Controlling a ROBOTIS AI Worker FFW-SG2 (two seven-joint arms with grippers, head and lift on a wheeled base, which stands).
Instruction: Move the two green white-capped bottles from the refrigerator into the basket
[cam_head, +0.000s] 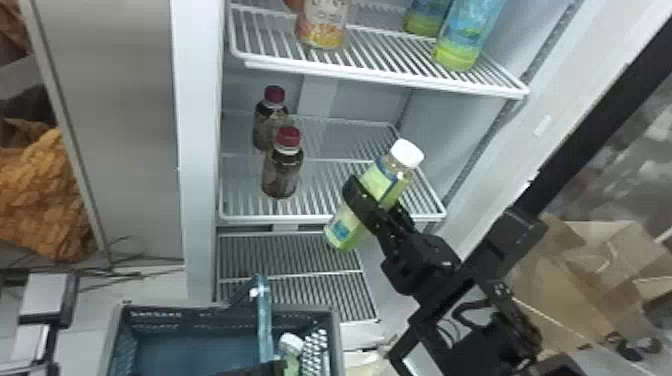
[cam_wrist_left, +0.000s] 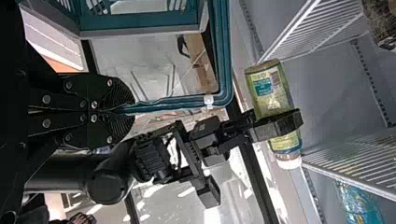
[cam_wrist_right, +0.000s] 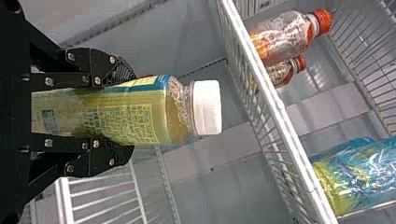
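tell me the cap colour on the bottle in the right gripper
The cap is white, seen best in the right wrist view.

A tall, flat grey panel (cam_head: 135, 125) stands on the left, with a crumpled orange-brown heap (cam_head: 42, 200) beside it. The floor (cam_head: 95, 317) is pale. Brown cardboard (cam_head: 565, 295) is piled on the right, and bright patches of light (cam_wrist_left: 212, 215) shine in the left wrist view.

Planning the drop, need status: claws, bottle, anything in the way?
Right claw shut on green bottle, tilted, by fridge shelf. Left claw shut, empty, near basket handle. Other white-capped bottle in basket. Raised handle, possible snag.
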